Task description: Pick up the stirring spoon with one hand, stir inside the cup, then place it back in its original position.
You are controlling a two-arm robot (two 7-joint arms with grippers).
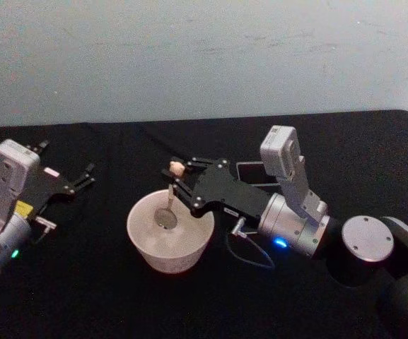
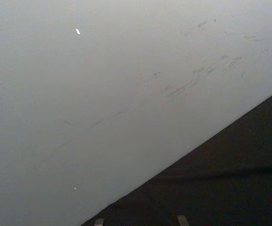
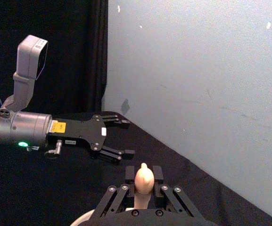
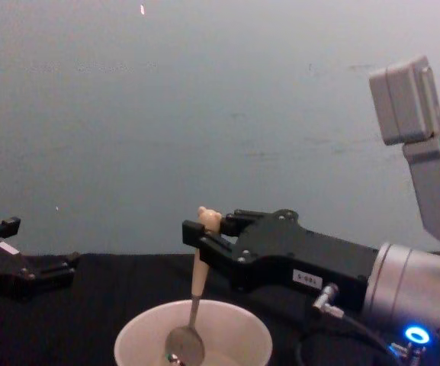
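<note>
Black right gripper (image 1: 179,178), centre, clamps slim peach-handled metal spoon (image 1: 165,215) dipped in wide cream cup (image 1: 172,258). Spoon seems light, stiff; hold thicker handle. Left gripper (image 1: 68,159) parked far left, fingers apart.

We are reaching our right arm forward and leftward, and the right gripper (image 1: 177,176) is pinching the stirring spoon (image 4: 197,276) near the handle's top. We are holding our left arm at the left side, the left gripper (image 1: 68,159) pointing forward-right with its fingers spread apart.
</note>
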